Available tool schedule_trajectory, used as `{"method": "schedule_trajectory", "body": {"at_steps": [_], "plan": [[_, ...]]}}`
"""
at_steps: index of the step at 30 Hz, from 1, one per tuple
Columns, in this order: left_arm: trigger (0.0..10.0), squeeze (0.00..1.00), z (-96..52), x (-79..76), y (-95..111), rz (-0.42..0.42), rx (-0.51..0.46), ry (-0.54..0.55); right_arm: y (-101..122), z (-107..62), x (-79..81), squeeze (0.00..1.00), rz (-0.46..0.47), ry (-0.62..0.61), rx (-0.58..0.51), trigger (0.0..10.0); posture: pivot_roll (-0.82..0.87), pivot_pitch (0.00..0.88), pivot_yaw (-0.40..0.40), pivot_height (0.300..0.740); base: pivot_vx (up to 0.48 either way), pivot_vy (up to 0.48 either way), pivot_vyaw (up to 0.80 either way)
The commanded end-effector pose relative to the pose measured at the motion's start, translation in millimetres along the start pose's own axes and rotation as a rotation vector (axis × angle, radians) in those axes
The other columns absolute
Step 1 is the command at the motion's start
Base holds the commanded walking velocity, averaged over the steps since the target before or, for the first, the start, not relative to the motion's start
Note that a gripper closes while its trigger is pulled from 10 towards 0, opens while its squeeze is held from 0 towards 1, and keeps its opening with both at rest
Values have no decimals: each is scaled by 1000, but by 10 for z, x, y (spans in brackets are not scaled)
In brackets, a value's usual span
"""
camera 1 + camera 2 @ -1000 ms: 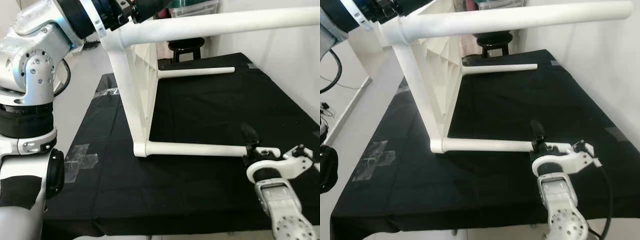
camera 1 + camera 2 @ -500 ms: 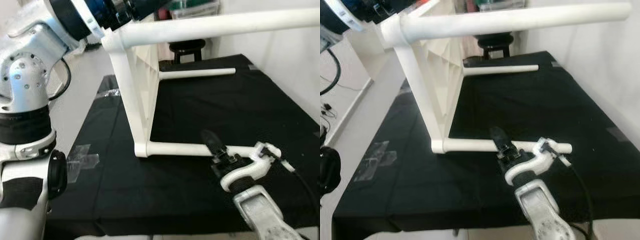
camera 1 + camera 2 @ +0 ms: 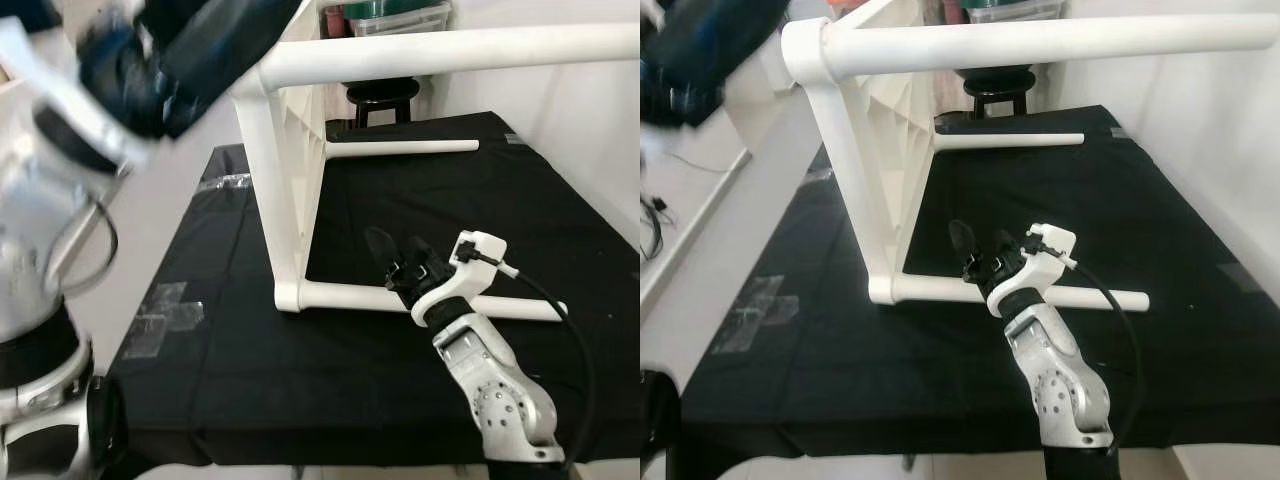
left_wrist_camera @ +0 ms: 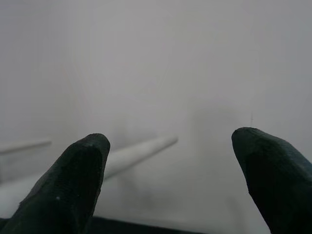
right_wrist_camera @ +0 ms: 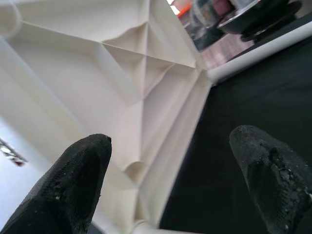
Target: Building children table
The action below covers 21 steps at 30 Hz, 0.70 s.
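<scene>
Right, here's where you stand.

Table: the white plastic children's table (image 3: pixel 285 190) lies tipped on its side on the black cloth-covered worktop (image 3: pixel 400 390), ribbed underside facing right, its round white legs pointing right.

Near leg: the lower near leg (image 3: pixel 940 290) rests along the cloth, running right from the corner socket.

Far leg: a second lower leg (image 3: pixel 400 147) lies along the far part of the cloth, in front of a black round stool (image 3: pixel 385 95).

Top leg: the upper near leg (image 3: pixel 450 50) juts out high over the worktop.

Right gripper: your right gripper (image 3: pixel 395 262) hovers over the near leg, just right of the tabletop, black fingers (image 5: pixel 78 180) parted and holding nothing; the ribbed underside sits between them in the wrist view.

Left gripper: your left gripper (image 4: pixel 168 185) is up high at the left by the table's top corner, blurred, fingers spread and clasping nothing that I can see.

Risk: with neither gripper clamped on it, the table balances on its edge and two legs, I'd say; a nudge from the right fingers could tip it or roll it off the near edge.

Risk two: pushing on the near leg sideways could work it out of its socket.

Risk three: the right wrist's cable (image 3: pixel 560 310) loops close to the leg's free end and may snag it.
</scene>
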<state>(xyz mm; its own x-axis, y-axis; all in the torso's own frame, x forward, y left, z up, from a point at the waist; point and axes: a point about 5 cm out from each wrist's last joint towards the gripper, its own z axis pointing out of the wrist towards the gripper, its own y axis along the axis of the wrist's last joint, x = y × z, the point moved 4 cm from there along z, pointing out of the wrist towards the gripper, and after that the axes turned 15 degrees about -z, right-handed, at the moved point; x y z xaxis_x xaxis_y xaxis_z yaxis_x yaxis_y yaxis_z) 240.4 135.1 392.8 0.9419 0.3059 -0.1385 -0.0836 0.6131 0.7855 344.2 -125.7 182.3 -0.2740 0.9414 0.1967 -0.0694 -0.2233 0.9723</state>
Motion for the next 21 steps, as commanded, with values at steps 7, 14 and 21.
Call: {"method": "schedule_trajectory", "body": {"at_steps": [7,14,21], "plan": [[10000,0,-385,28,-498,-142,48,125,-250,64,-260,0,-160,-146,89,10000,28,0,43,740,0,0,0],[10000,0,-596,70,-755,-191,94,223,-319,60,-487,0,-260,-248,127,10000,27,0,44,740,0,0,0],[10000,0,-1043,566,-1378,-244,153,615,-197,160,-595,0,-318,-309,80,10000,13,0,40,740,0,0,0]]}}
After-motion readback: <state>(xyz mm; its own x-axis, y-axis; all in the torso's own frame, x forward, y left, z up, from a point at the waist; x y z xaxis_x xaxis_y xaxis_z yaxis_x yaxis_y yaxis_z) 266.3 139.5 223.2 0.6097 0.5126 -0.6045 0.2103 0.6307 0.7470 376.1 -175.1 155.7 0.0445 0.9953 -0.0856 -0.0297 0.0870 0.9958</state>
